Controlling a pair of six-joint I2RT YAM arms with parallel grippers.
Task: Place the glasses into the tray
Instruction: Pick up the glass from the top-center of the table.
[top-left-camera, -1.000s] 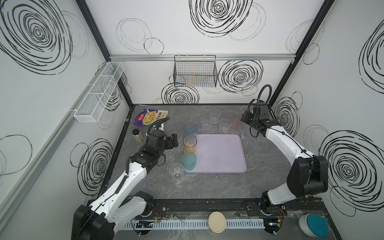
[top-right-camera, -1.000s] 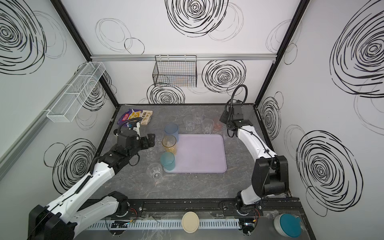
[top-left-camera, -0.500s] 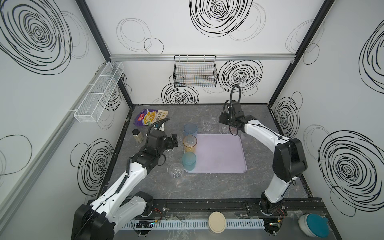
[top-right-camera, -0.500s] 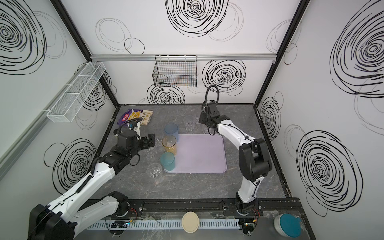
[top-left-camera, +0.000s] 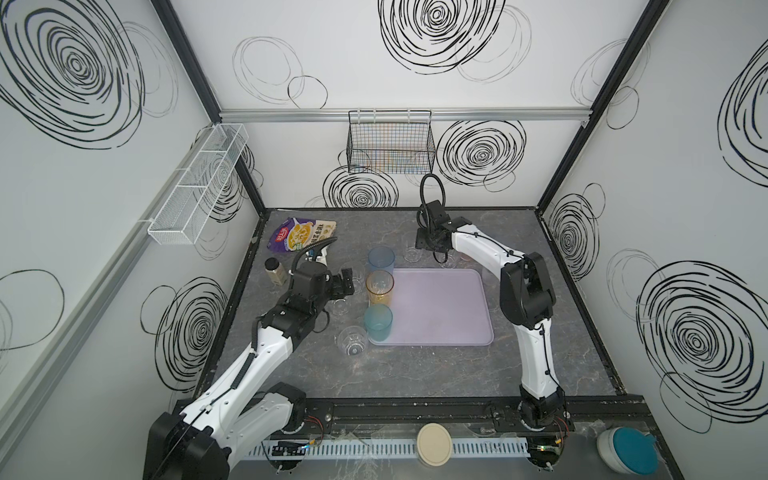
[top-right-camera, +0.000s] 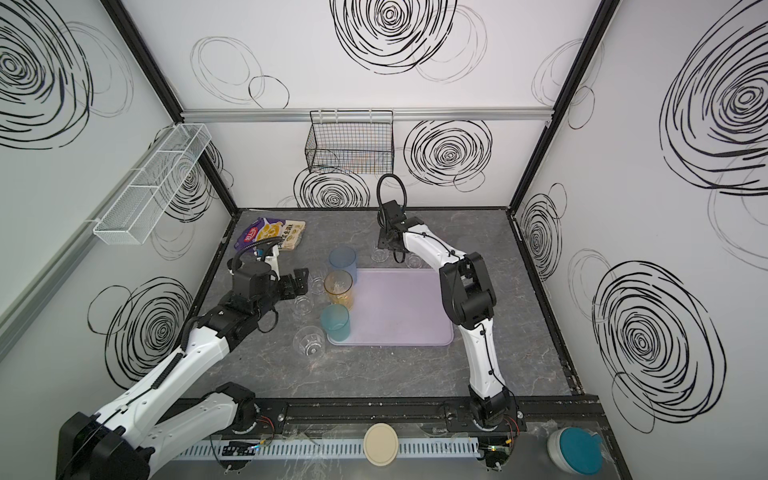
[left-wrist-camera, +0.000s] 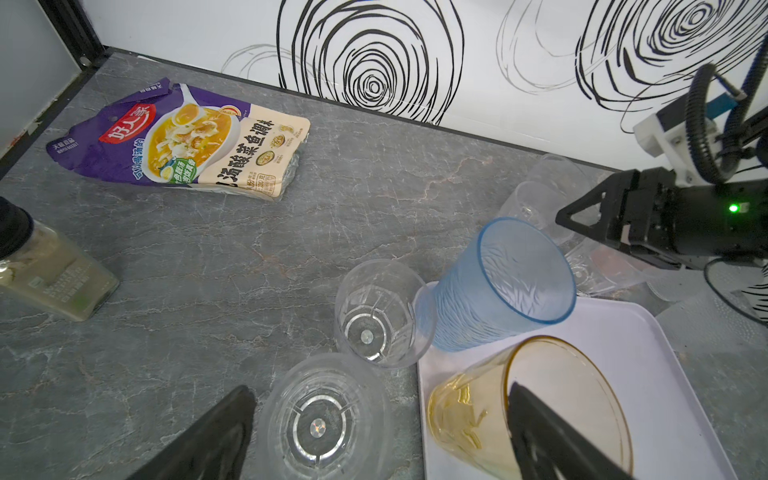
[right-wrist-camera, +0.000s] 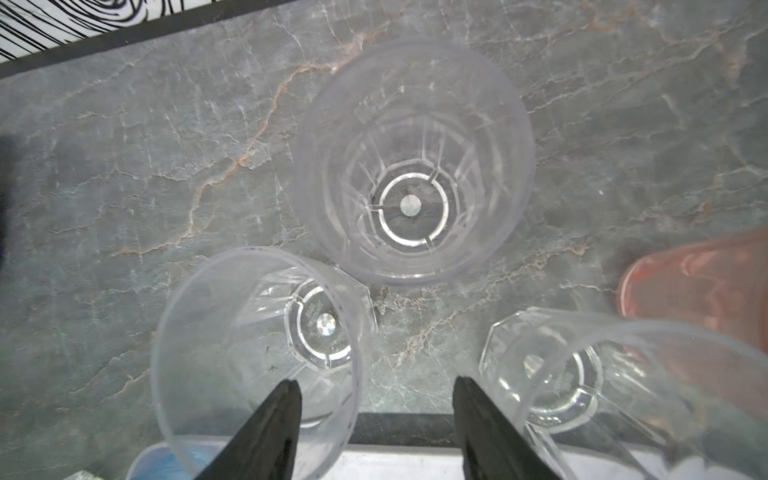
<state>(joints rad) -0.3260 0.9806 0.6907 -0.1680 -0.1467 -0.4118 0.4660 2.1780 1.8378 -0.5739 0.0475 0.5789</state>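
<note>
Top views: the tray (top-left-camera: 440, 307) lies mid-tabletop (top-left-camera: 415, 374). The amber glass (top-left-camera: 379, 286) and teal glass (top-left-camera: 378, 322) stand along one edge of it, leaving room for more.

Left wrist: the left claw (left-wrist-camera: 379, 388) gapes wide over a short clear glass (left-wrist-camera: 320, 424), apparently for a whole-body grip.

Right wrist: the right claw (right-wrist-camera: 374, 384), half-open and empty, appears to straddle another clear glass (right-wrist-camera: 257, 353) at its wall, probably for a rim pinch.

The pink glass (right-wrist-camera: 702, 291) runs off the right wrist view's edge
</note>
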